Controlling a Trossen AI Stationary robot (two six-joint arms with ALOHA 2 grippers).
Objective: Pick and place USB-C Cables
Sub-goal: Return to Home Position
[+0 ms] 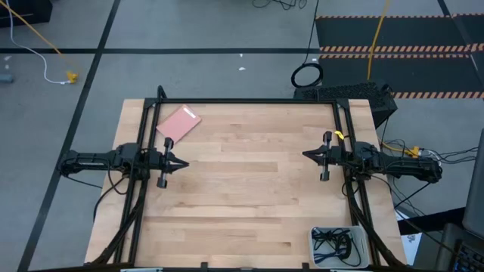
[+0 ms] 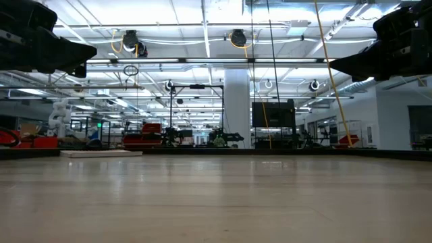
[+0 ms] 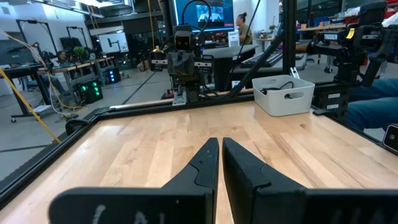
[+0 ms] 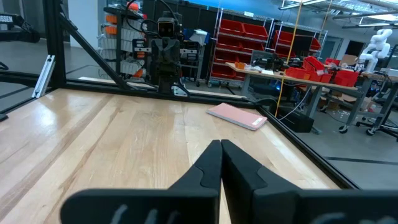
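The USB-C cables point(image 1: 336, 243) lie as dark looped bundles inside a white bin point(image 1: 340, 245) at the table's near right corner; the bin also shows in the left wrist view point(image 3: 283, 94) with a cable end over its rim. Their separate colours cannot be told. My left gripper point(image 1: 185, 163) hovers shut and empty over the table's left side. My right gripper point(image 1: 305, 155) hovers shut and empty over the right side. Both point toward the table's middle.
A pink flat pad point(image 1: 178, 123) lies at the table's far left; it also shows in the right wrist view point(image 4: 237, 116). A black frame point(image 1: 242, 100) borders the table. The bare wooden tabletop point(image 1: 242, 189) lies between the grippers.
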